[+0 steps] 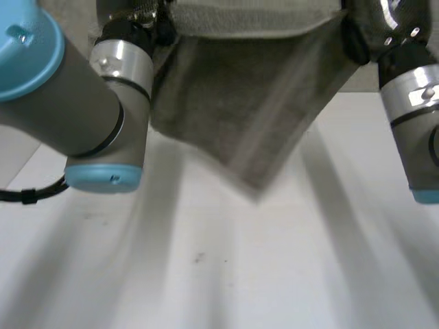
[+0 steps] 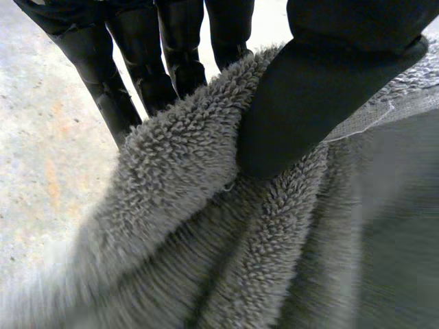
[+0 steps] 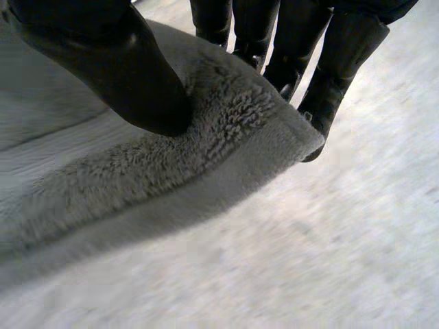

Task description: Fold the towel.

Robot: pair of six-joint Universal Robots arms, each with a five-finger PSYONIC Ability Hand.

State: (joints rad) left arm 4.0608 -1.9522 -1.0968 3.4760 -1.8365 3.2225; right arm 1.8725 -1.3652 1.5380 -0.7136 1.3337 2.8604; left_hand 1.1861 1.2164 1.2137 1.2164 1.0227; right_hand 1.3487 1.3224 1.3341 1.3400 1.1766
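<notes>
towel (image 1: 247,116): hangs slack below both hands, over counter (image 1: 288,274) | left hand (image 2: 322,89): thumb and fingers pinch bunched top edge | right hand (image 3: 116,68): clamped on a top corner | handling: soft, limp, light; likely sags, best gripped at corners

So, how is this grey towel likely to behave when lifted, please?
Probably floppy: the grey towel sags to a hanging corner between the left hand and right hand. Its thick looped pile likely grips well under each pinching thumb. Seemingly light, as pinches alone carry it.
</notes>
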